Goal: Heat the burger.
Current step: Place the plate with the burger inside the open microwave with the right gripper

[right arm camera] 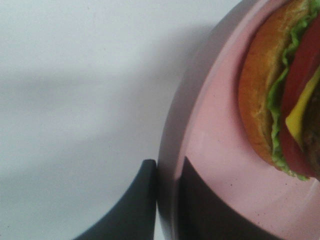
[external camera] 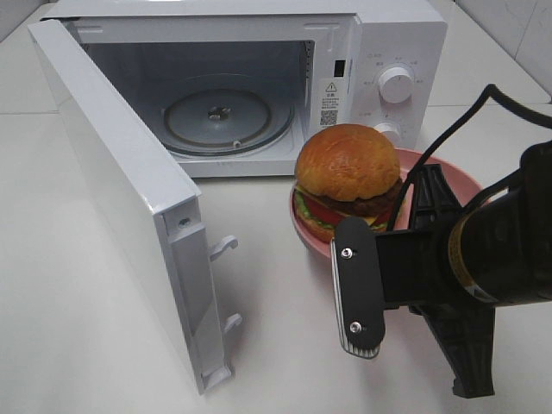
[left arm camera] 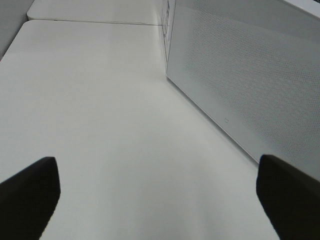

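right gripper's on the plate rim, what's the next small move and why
Probably carry the pink plate left toward the open microwave. The right gripper is shut on its rim, the burger sits on it, and the microwave door stands open with the glass turntable bare.

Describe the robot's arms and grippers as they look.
The right gripper is black: a flat, rounded-end finger plate with two silver screws and a ribbed grey edge. Behind it the right arm is a black cylinder with a brass-coloured band, and a black cable loops above it. Of the left gripper only two dark finger ends show.
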Tool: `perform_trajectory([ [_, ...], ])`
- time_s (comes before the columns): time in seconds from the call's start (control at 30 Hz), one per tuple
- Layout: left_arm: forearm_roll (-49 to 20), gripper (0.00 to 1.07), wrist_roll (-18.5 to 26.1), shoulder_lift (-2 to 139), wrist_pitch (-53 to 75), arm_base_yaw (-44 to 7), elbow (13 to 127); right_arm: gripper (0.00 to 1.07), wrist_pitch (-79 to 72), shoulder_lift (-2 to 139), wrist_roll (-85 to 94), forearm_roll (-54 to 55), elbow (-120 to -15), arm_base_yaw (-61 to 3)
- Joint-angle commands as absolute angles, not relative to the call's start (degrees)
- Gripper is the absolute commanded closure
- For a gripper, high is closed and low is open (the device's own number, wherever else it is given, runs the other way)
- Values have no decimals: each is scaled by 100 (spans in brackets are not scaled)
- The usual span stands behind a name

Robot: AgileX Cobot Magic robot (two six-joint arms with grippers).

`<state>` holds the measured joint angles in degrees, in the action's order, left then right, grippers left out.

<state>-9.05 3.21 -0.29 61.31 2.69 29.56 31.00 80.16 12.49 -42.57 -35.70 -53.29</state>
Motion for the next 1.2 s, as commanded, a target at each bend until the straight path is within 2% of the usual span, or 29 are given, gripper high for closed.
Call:
perform_trajectory([
  [0.03, -934, 6, 315, -115, 6131, 223, 2951, 107, 2670, 7947, 1581, -4538, -3587, -5351],
  [0.77, -934, 6, 315, -115, 6131, 223, 2951, 107, 1478, 7953, 2922, -4429, -3587, -5329],
  [0.9, -934, 6, 315, -115, 6131, 223, 2951, 107, 1312, 7953, 3501, -3976, -3587, -5248],
  [1.2, -934, 6, 315, -115, 6131, 223, 2951, 107, 768, 7987, 5409, -2538, -3587, -4463],
])
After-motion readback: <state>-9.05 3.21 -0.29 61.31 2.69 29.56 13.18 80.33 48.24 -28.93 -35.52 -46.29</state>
